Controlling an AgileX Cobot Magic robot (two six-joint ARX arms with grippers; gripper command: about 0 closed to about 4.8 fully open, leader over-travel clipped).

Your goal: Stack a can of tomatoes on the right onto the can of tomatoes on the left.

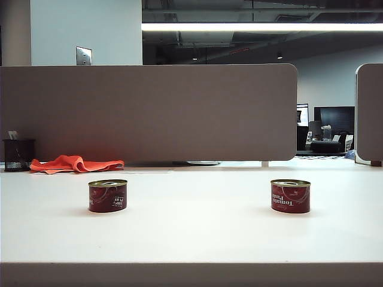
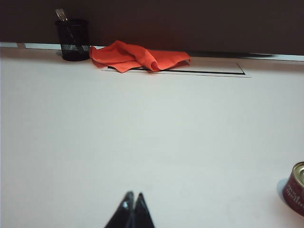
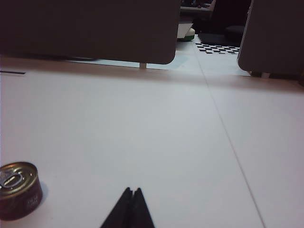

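Two short red tomato cans with gold lids stand upright on the white table [image 1: 191, 233]: the left can [image 1: 108, 195] and the right can [image 1: 290, 196], far apart. No arm shows in the exterior view. My left gripper [image 2: 134, 194] is shut and empty, low over bare table, with the left can [image 2: 295, 188] off to one side at the picture's edge. My right gripper [image 3: 132, 189] is also shut and empty, and the right can [image 3: 19, 190] stands well to its side.
An orange cloth [image 1: 75, 164] and a black mesh pen cup [image 1: 18, 155] lie at the back left against the grey partition [image 1: 149, 113]. A second partition [image 1: 369, 113] stands at the back right.
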